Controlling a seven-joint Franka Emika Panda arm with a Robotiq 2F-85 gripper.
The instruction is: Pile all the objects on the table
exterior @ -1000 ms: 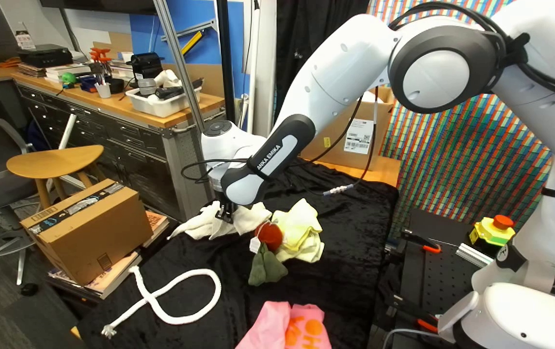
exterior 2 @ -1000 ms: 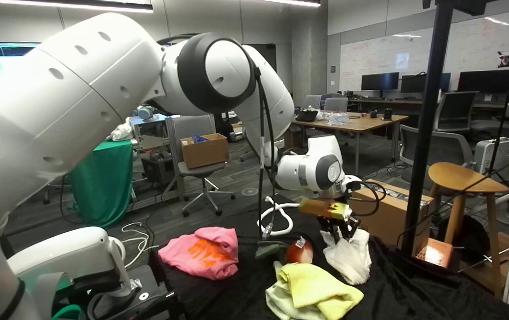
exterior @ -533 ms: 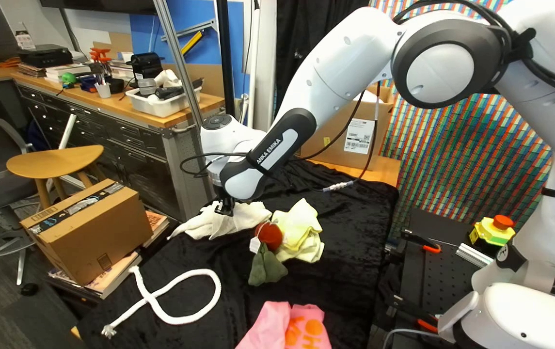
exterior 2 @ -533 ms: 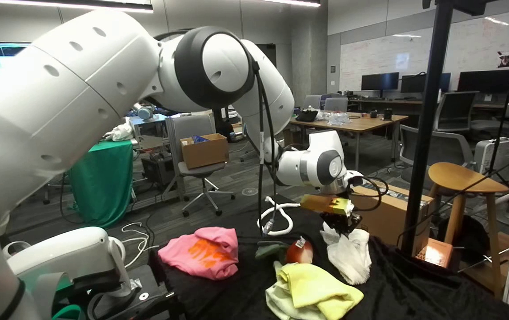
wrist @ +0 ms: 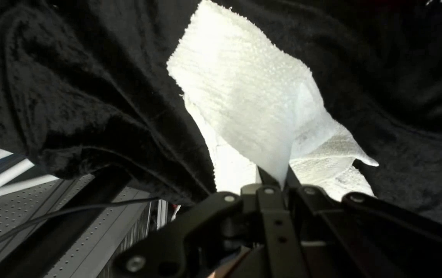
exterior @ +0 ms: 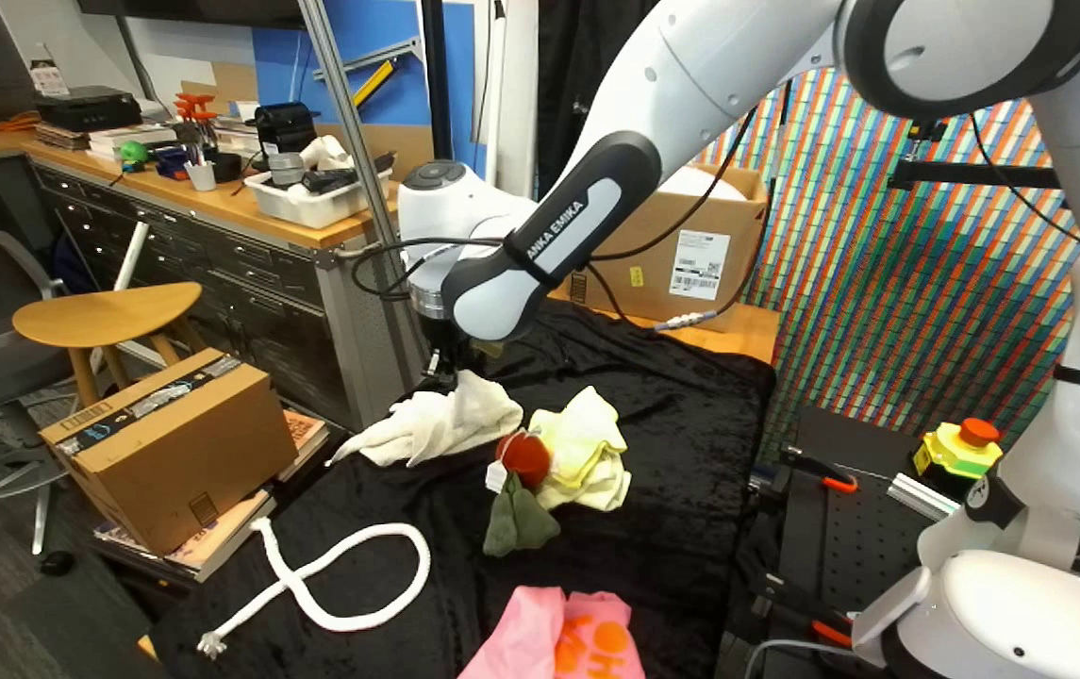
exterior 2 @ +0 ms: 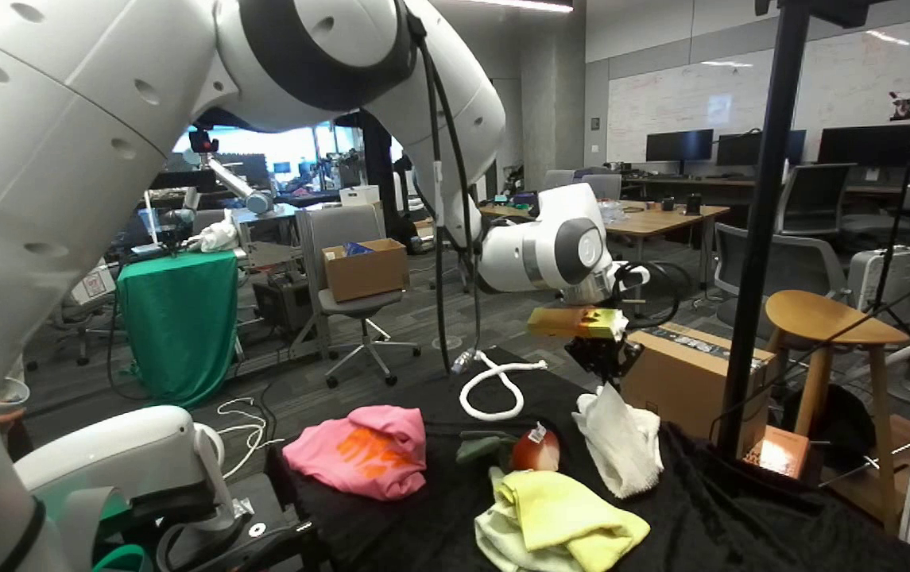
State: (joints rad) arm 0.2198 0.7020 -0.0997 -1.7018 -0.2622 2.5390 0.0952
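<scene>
The white cloth (wrist: 244, 88) rises to a peak where my gripper (wrist: 281, 178) is shut on a fold of it. Most of the cloth still lies on the black table (exterior: 672, 528), as both exterior views show. Beside it, in an exterior view, lie a yellow-green cloth (exterior: 582, 448), a round red item (exterior: 525, 459) with a white tag, and a dark green cloth piece (exterior: 516, 519). The pink cloth (exterior 2: 367, 453) with orange lettering sits apart, closer to the robot's base. A looped white rope (exterior 2: 494, 415) rests on the table too.
A cardboard box (exterior: 172, 453) stands just off the table's edge, with a wooden stool (exterior: 106, 316) behind it. A black upright pole (exterior 2: 757, 238) rises close to the white cloth's side. Another labelled box (exterior: 672, 255) stands at the table's far end.
My gripper has closed on the white cloth and moved up, drawing a corner of it off the table into a peak. The other objects have stayed put.
</scene>
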